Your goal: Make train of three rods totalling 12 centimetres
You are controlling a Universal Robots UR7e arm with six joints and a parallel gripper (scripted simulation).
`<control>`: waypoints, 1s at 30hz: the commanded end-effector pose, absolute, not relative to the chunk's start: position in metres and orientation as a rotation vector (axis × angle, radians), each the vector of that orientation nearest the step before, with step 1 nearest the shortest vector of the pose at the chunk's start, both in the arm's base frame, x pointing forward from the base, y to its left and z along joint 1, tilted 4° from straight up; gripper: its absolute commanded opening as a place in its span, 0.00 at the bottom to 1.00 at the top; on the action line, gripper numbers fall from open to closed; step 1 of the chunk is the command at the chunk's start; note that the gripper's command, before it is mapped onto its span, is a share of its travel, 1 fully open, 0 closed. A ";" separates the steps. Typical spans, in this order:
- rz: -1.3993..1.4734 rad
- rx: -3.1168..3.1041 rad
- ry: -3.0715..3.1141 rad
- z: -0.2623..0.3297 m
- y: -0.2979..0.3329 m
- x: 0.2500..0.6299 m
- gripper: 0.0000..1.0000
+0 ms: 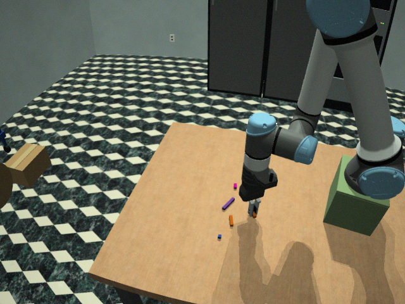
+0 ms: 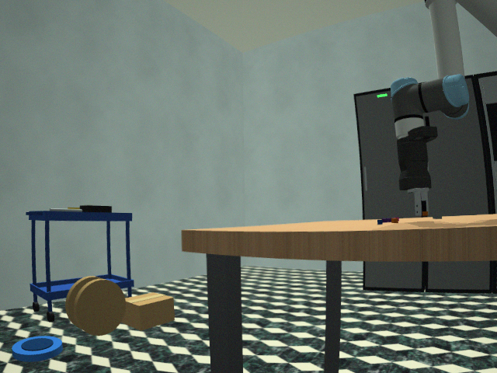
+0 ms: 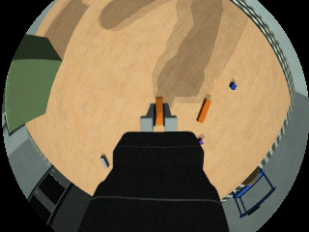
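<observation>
My gripper is shut on an orange rod and holds it just above the table. The held rod also shows between the fingers in the wrist view and in the exterior view. A second orange rod lies flat to the gripper's left, also in the wrist view. A purple rod lies beyond it. A magenta rod lies further back. A small blue rod lies nearest the front edge, also in the wrist view.
A green block carries the arm's base at the table's right. Dark cabinets stand behind the table. A blue cart and wooden objects stand on the floor, away from the table.
</observation>
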State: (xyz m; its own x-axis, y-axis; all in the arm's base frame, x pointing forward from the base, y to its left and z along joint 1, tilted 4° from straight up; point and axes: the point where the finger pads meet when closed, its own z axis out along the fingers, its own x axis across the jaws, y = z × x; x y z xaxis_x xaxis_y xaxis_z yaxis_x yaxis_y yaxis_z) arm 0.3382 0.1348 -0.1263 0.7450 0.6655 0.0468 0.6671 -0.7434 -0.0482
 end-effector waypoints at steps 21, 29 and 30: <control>-0.044 -2.877 -1.100 -0.058 0.130 0.338 0.24; -0.044 -2.877 -1.100 -0.042 0.129 0.338 0.24; -0.044 -2.877 -1.100 -0.041 0.129 0.338 0.24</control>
State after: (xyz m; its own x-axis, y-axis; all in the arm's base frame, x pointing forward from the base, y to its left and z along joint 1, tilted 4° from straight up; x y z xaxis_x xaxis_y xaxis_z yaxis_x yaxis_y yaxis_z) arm 0.3383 0.1296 -0.0480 0.7448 0.6655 0.0479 0.6672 -0.7434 -0.0471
